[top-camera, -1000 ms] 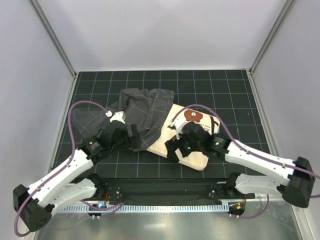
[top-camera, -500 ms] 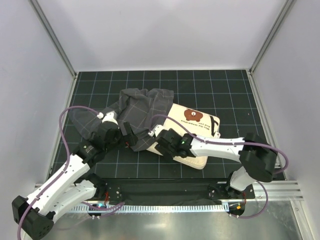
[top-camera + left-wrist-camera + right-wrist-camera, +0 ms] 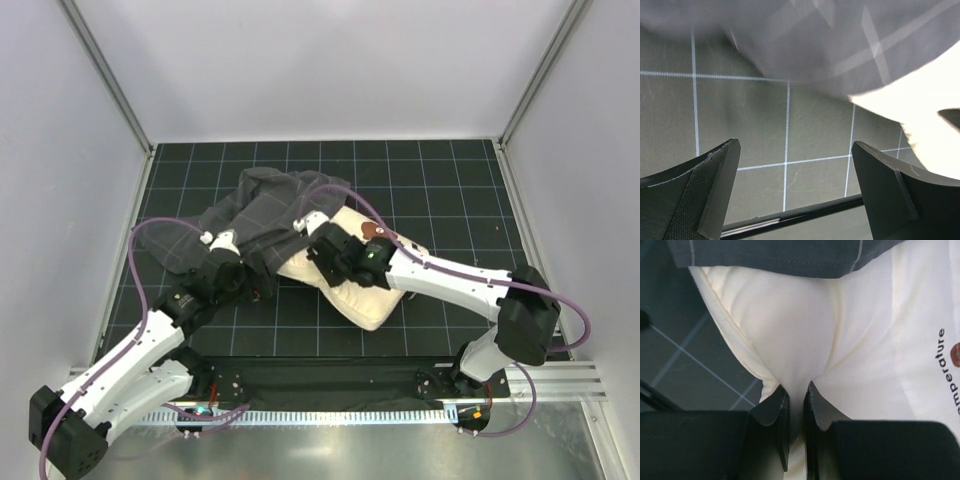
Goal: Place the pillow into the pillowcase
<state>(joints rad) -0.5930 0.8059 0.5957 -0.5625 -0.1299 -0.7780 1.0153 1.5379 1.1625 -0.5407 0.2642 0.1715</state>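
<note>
Pillow (image 3: 790,330) is bunching, soft and light I'd judge, where I'm pinching its edge in the right gripper (image 3: 796,410); left gripper (image 3: 795,190) is hanging released beside the limp pillowcase (image 3: 805,40).

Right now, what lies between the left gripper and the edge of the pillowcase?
Only bare mat. In the left wrist view, its black grid shows between the open left gripper and the pillowcase edge; the pillow corner lies to one side.
</note>
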